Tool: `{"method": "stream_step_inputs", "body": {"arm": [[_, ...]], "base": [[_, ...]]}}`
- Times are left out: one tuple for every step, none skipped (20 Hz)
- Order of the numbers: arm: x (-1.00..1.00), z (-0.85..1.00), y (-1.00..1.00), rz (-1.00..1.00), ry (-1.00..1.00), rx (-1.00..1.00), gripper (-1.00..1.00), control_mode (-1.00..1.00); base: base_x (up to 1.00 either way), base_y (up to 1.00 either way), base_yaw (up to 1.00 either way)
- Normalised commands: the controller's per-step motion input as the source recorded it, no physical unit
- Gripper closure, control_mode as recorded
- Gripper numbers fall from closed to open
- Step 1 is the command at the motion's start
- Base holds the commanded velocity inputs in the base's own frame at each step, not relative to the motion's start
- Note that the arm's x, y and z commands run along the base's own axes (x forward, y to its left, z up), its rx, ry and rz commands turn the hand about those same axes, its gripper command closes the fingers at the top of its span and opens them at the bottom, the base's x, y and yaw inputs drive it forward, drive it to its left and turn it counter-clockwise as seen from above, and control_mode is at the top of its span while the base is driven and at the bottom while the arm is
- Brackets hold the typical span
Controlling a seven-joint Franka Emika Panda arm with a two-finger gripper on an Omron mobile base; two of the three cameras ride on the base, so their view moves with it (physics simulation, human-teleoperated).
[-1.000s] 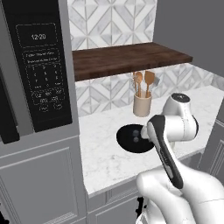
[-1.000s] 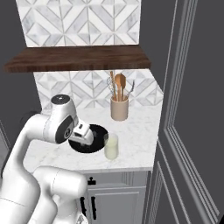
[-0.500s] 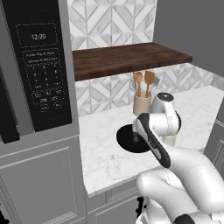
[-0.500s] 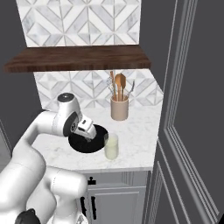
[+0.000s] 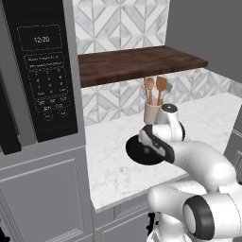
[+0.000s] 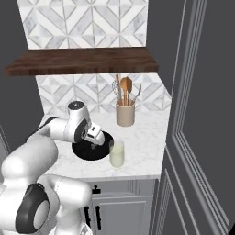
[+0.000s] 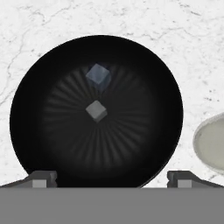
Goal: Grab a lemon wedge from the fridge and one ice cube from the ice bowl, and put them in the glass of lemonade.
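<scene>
The black ice bowl (image 7: 26,92) lies right under my hand on the marble counter, with two ice cubes in it: a grey one (image 7: 96,110) at the centre and a bluish one (image 7: 99,75) beyond it. My gripper (image 7: 113,178) is open, hovering above the bowl's near rim with nothing between its fingertips (image 7: 41,178). In the right base view the gripper (image 6: 97,142) hangs over the bowl (image 6: 82,155), just left of the glass of lemonade (image 6: 117,153). The glass rim (image 7: 211,144) shows at the right of the hand view. The lemon wedge and the fridge are out of view.
A beige utensil holder (image 6: 125,113) with wooden spoons stands behind the bowl under a dark wooden shelf (image 6: 82,60). A built-in black microwave (image 5: 40,71) fills the cabinet on the left. A tall dark grey panel (image 6: 202,114) bounds the counter on the right.
My arm has folded lower and the hand has swung left over the ice bowl, now pointing straight down at it. The gripper stays open. Bowl, glass and holder have not moved.
</scene>
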Motion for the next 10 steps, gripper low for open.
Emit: {"method": "stream_step_inputs", "body": {"arm": [[0.46,-0.18,0.0,0.0,0.03,0.0,-1.0,-1.0],[0.44,-0.19,0.0,0.0,0.02,0.0,-1.0,-1.0],[0.43,-0.19,0.0,0.0,0.03,0.0,-1.0,-1.0],[0.39,-0.22,0.0,0.0,0.02,0.0,-1.0,-1.0],[0.34,-0.24,0.0,-0.01,0.04,0.0,-1.0,-1.0],[0.27,-0.25,0.0,-0.02,0.04,0.0,-1.0,-1.0],[0.26,-0.26,0.0,-0.02,0.03,0.0,-1.0,-1.0],[0.29,-0.25,0.0,-0.02,0.02,0.0,-1.0,-1.0],[0.31,-0.24,0.0,-0.02,0.02,0.0,-1.0,-1.0],[0.32,-0.24,0.0,-0.02,0.01,0.0,-1.0,-1.0]], "base": [[0.0,0.0,0.0],[0.0,0.0,0.0],[0.0,0.0,0.0],[0.0,0.0,0.0],[0.0,0.0,0.0],[0.0,0.0,0.0],[0.0,0.0,0.0],[0.0,0.0,0.0],[0.0,0.0,0.0],[0.0,0.0,0.0]]}}
